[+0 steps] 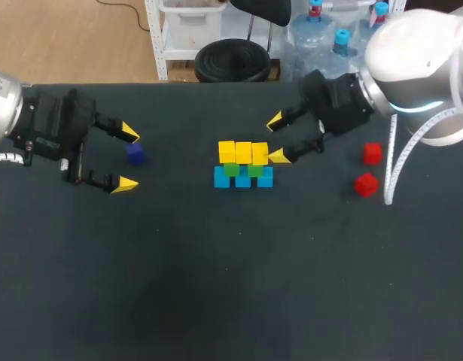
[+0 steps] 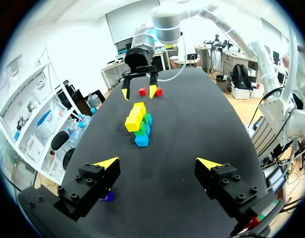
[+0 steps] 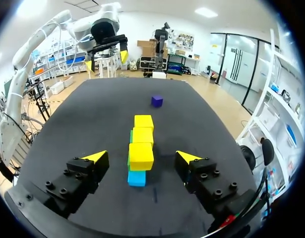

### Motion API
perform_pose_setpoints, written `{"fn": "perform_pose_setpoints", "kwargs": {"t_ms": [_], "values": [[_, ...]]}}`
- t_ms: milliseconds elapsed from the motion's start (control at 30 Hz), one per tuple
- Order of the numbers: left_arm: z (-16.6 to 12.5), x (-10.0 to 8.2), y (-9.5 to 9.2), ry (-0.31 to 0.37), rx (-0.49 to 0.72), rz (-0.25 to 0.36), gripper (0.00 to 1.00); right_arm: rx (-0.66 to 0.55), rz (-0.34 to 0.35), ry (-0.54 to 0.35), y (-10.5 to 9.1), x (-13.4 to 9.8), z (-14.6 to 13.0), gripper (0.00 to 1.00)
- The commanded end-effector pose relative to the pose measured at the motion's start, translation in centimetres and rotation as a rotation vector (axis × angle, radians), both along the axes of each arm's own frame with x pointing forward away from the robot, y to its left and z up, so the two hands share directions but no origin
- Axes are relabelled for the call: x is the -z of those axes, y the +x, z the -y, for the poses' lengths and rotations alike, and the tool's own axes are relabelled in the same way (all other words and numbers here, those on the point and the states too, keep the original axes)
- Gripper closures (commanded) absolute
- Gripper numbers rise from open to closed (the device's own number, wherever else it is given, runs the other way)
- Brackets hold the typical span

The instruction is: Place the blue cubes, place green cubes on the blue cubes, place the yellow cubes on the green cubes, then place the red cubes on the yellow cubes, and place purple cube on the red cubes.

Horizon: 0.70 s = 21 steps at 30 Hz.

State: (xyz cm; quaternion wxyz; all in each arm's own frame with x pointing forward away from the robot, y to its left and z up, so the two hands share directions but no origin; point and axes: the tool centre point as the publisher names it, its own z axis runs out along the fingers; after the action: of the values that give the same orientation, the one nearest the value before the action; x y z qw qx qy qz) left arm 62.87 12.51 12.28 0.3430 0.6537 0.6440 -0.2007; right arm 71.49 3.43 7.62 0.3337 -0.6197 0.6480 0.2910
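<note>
yellow cubes (image 1: 243, 152) top the green cubes (image 1: 231, 170) and blue cubes (image 1: 243, 180), so we judge the red layer is next: our right gripper (image 1: 276, 138), fingers spread and empty beside them, should fetch the red cubes (image 1: 373, 153) lying to its right, while our left gripper (image 1: 129, 158) hangs spread near the purple cube (image 1: 135, 155).

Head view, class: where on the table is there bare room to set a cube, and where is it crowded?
Bare: the black table nearer the robot than the blue, green and yellow cube stack; also between the stack and the purple cube. Crowded: the open right pincer beside the stack, towards two red cubes.
</note>
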Motion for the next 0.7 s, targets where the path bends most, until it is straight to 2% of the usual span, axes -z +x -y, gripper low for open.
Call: {"fn": "perform_pose_setpoints", "kwargs": {"t_ms": [33, 333, 467, 567, 700], "values": [[-0.1, 0.1, -0.1, -0.005, 0.001, 0.005, 0.0, 0.017, 0.016, -0.003, -1.6, -1.3, 1.9, 0.0], [-0.1, 0.1, -0.1, -0.005, 0.001, 0.005, 0.0, -0.017, -0.018, -0.038, -3.2, -1.6, 5.6, 0.0], [-0.1, 0.1, -0.1, -0.005, 0.001, 0.005, 0.0, -0.042, -0.048, -0.028, -3.7, -1.4, 7.6, 0.0], [-0.1, 0.1, -0.1, -0.005, 0.001, 0.005, 0.0, -0.074, -0.065, -0.012, -4.1, -1.5, 8.8, 0.0], [-0.1, 0.1, -0.1, -0.005, 0.001, 0.005, 0.0, -0.12, -0.078, -0.036, -4.6, -1.4, 10.0, 0.0]]}}
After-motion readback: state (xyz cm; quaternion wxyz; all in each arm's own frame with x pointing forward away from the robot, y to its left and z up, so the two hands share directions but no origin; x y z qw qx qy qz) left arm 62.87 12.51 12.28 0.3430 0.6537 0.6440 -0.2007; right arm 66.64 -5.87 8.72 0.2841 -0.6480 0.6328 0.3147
